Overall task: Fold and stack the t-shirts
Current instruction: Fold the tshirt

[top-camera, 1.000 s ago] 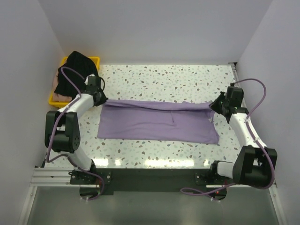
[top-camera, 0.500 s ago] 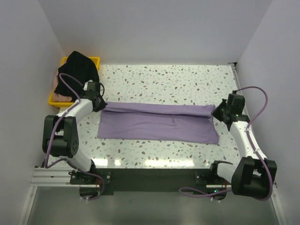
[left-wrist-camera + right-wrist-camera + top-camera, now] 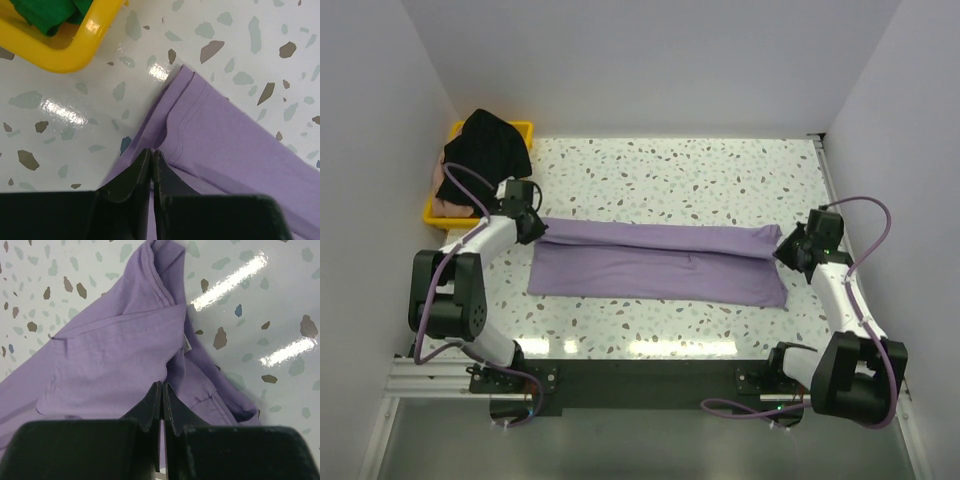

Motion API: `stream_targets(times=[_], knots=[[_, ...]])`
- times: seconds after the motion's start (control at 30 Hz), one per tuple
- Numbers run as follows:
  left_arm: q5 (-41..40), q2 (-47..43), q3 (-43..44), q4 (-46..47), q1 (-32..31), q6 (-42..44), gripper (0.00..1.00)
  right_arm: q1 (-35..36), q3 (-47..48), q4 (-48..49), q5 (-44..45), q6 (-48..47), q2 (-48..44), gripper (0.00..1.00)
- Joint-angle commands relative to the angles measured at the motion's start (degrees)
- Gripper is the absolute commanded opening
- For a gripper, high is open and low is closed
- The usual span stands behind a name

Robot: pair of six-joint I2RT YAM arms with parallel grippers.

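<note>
The speckled table point(image 3: 670, 165) carries the purple shirt point(image 3: 660, 290), spread flat across its middle, far edge doubled toward the near side. At the far-left corner a yellow tray point(image 3: 525, 128) holds the black shirt point(image 3: 485, 145) heaped over the pink shirt point(image 3: 445, 203), well clear of the purple one. The left gripper point(image 3: 535, 228) pinches the fold's left end, jaws together on the cloth; the right gripper point(image 3: 788, 248) is clamped likewise on its right end.

left gripper point(image 3: 533, 226): held at middle left of the top view, clamped on lavender t-shirt point(image 3: 660, 268) | right gripper point(image 3: 788, 247): held at middle right, clamped on same shirt
</note>
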Motion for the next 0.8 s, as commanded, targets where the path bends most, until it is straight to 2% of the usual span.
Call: stream_targets(times=[0.0, 0.03, 0.07, 0.1, 0.17, 0.2, 0.3, 0.53, 0.6, 0.77], knots=[[-2.8, -3.4, -1.4, 0.6, 0.9, -1.7, 0.12, -0.9, -1.2, 0.4, 0.2, 0.2, -0.8, 0.00], [-2.8, -3.9, -1.6, 0.6, 0.9, -2.0, 0.19, -1.2, -1.2, 0.2, -0.3, 0.2, -0.8, 0.00], [-2.8, -5.1, -2.2, 0.8, 0.9, -2.0, 0.33, -1.3, -1.2, 0.1, -0.7, 0.3, -0.8, 0.02], [-2.8, -5.8, -2.6, 1.0, 0.9, -2.3, 0.38, -1.3, -1.3, 0.1, -1.0, 0.3, -1.2, 0.14], [-2.3, -8.0, -3.8, 2.3, 0.9, -2.3, 0.48, -1.3, -1.3, 0.0, -1.9, 0.2, -1.8, 0.30], [-1.4, -8.4, -4.0, 2.5, 0.9, -2.3, 0.50, -1.3, -1.2, -0.1, -2.2, 0.0, -2.8, 0.44], [1.5, -9.1, -3.7, 3.2, 0.9, -1.7, 0.51, -1.3, -0.4, -0.5, -3.7, -1.1, -4.0, 0.55], [7.4, -9.5, -4.0, 4.7, -2.6, -2.1, 0.50, 1.1, 4.5, 1.2, -6.6, -3.3, 0.6, 0.58], [10.4, -9.8, -3.8, 5.1, -3.2, -1.8, 0.49, 3.4, 6.2, 1.3, -3.8, -3.9, 2.8, 0.58], [18.6, -10.9, -1.0, 2.9, -4.3, 2.9, 0.49, 14.6, 13.2, 1.1, 5.3, -4.7, 12.3, 0.57]])
